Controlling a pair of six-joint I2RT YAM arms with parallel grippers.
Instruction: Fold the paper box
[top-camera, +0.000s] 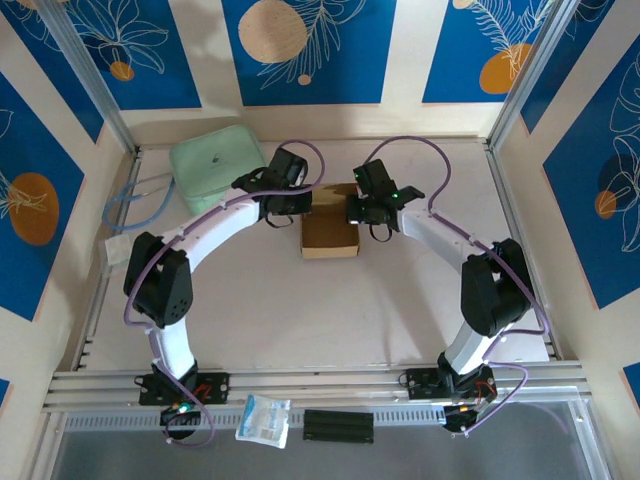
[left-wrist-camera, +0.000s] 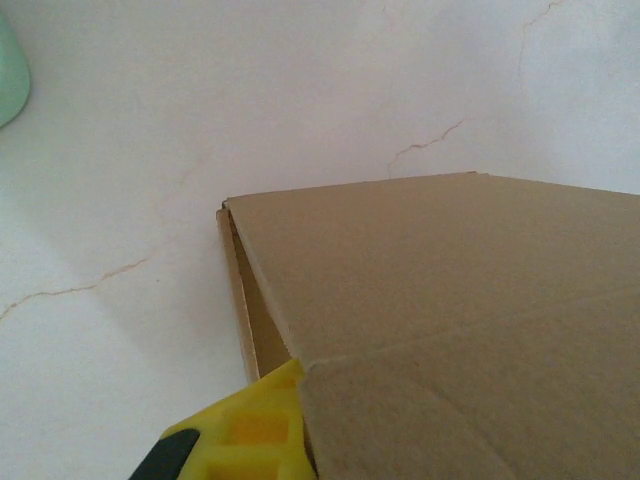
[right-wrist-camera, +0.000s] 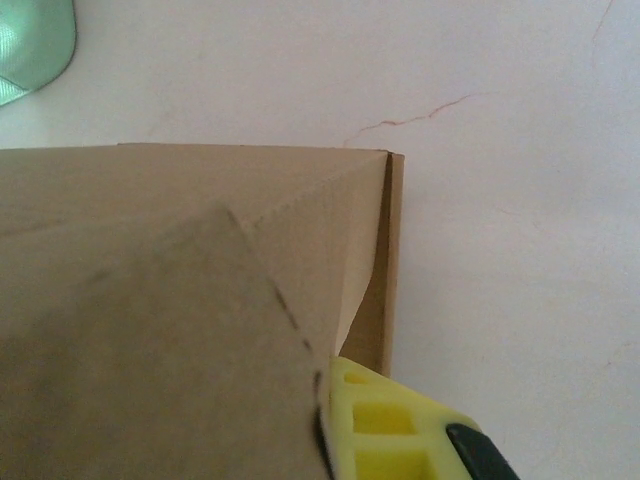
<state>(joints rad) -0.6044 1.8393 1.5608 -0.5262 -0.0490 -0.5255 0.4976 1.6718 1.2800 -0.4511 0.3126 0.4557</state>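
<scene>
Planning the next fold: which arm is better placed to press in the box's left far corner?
Left. The left gripper sits shut at that corner of the paper box, yellow finger against the cardboard; the right gripper is at the opposite far corner.

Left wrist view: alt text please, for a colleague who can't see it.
A brown cardboard box fills the lower right, a crease running across its near panel. One yellow gripper finger sits against the cardboard at the bottom edge. Behind lies a white, cracked table, with a sliver of green pouch at upper left.
</scene>
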